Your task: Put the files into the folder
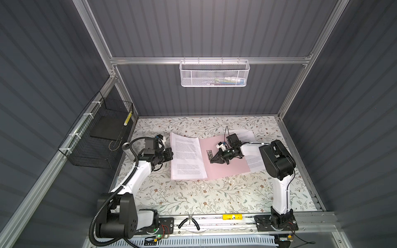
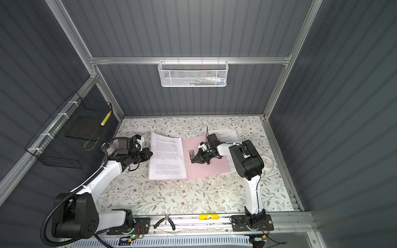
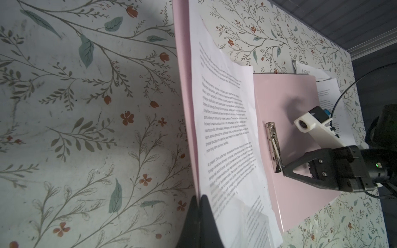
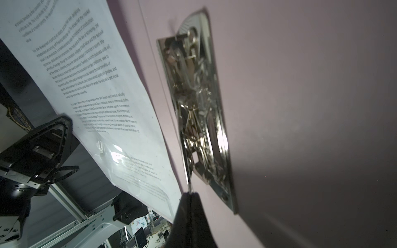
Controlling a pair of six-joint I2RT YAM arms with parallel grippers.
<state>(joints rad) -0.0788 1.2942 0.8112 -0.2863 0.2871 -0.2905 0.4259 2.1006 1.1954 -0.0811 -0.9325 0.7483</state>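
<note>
Partway, I judge: files (image 1: 187, 154) lie on the left leaf of the folder (image 1: 225, 169), the left gripper (image 1: 171, 155) pinching that leaf's edge, the right gripper (image 1: 212, 160) clamped on its clip (image 1: 208, 153), other files (image 1: 255, 164) unfiled beside its right leaf.

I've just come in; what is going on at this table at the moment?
The pink folder lies open on the table. The left gripper is shut on its left edge, where printed sheets lie. The right gripper pinches the lever of the metal clip on the right leaf. Beneath that leaf, more sheets stick out.
</note>
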